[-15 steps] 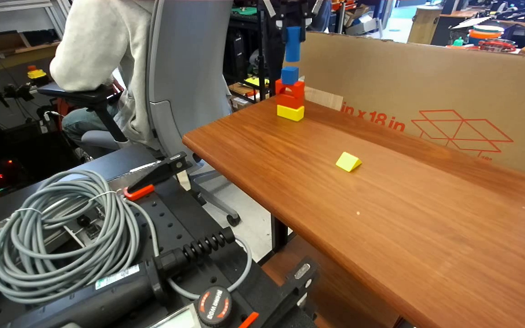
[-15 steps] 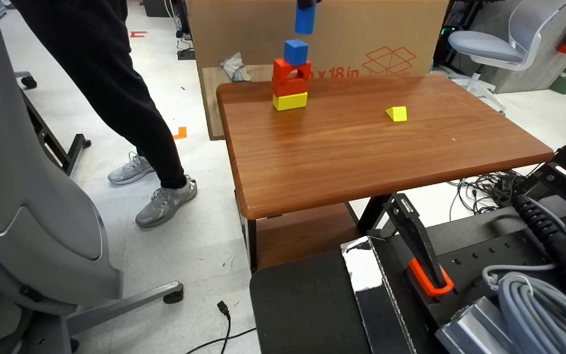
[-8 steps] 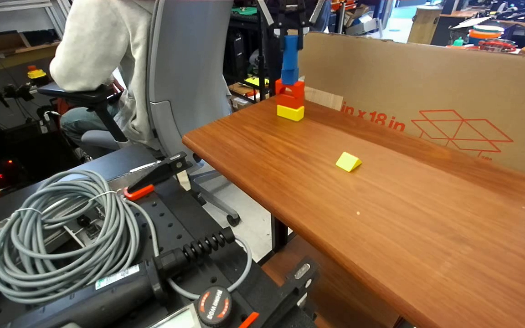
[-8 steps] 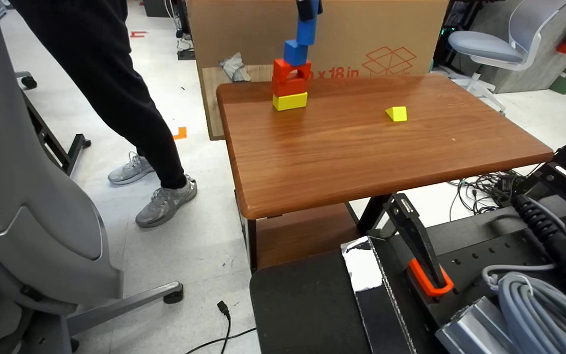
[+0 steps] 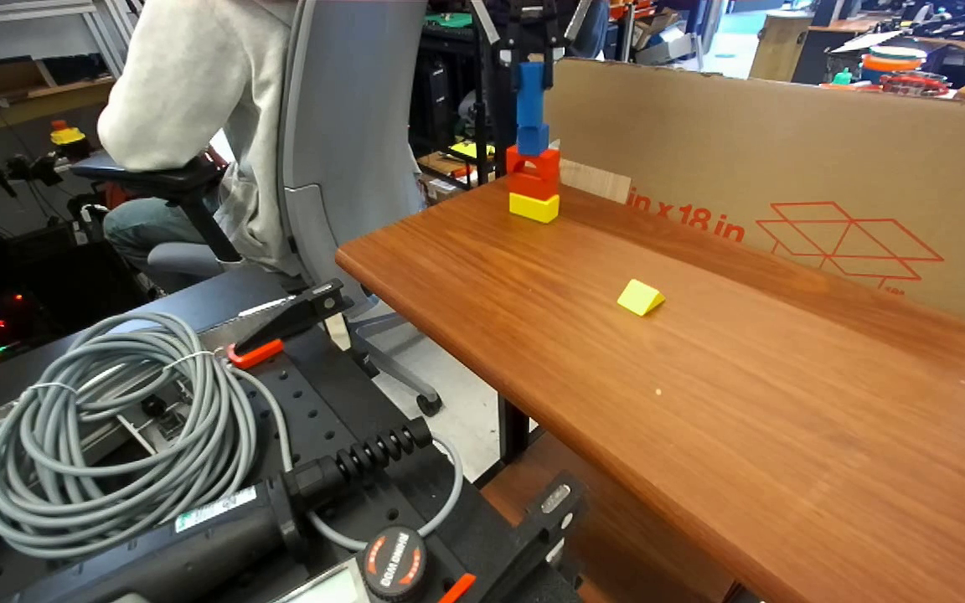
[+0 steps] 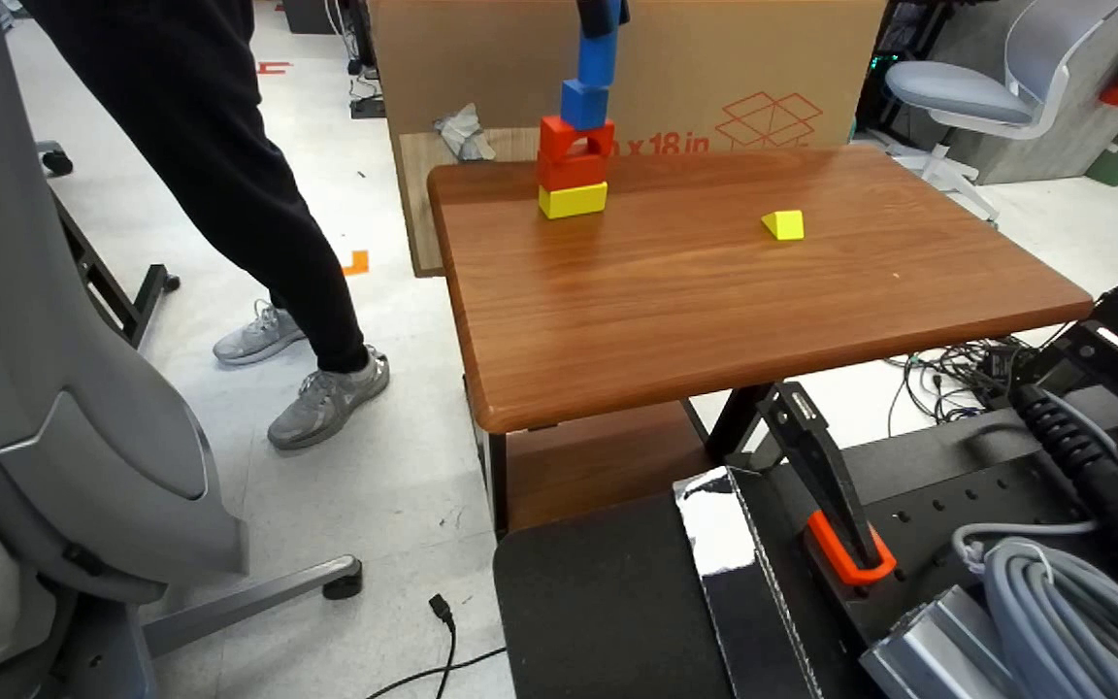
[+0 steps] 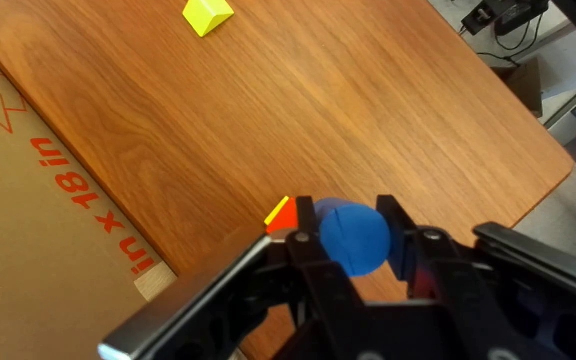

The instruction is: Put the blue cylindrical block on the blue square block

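Observation:
The blue cylindrical block [image 5: 530, 102] stands upright between the fingers of my gripper [image 5: 532, 77], which is shut on it. It also shows in an exterior view [image 6: 598, 60] and end-on in the wrist view [image 7: 355, 240]. The blue square block [image 5: 533, 140] tops a stack and also shows in an exterior view [image 6: 584, 105]. The cylinder's lower end is at the cube's top, a little off to one side in an exterior view; I cannot tell whether they touch. In the wrist view the cube is hidden under the cylinder.
Under the cube are red blocks [image 6: 574, 173], one with an arch, on a yellow block [image 6: 574, 201]. The stack stands near a corner of the wooden table [image 5: 700, 402]. A yellow wedge [image 5: 640, 297] lies on the table. A cardboard sheet [image 5: 742, 159] stands along one edge.
My gripper has come down with the cylinder from just above the cube to the cube's top, then shifted slightly left in both exterior views. The stack has not moved. The chair has shifted slightly.

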Robot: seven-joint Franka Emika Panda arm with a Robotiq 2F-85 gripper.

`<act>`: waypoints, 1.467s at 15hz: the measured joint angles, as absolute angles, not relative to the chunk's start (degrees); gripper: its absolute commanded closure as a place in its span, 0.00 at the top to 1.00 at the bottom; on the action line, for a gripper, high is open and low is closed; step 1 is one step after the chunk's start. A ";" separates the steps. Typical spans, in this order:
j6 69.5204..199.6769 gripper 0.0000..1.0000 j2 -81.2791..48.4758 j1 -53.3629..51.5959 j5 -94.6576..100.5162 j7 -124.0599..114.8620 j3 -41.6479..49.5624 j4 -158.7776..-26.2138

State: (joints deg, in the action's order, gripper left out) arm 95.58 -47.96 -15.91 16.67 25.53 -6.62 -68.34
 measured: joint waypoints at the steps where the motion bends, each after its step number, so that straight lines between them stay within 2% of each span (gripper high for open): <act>1: 95.58 0.09 -47.96 -15.91 16.68 25.53 -6.62 -68.17; 22: 95.58 0.09 -49.21 -16.91 20.11 27.72 -6.63 -67.05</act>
State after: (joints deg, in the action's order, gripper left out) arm 95.58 -49.21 -16.91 20.11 27.72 -6.63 -67.05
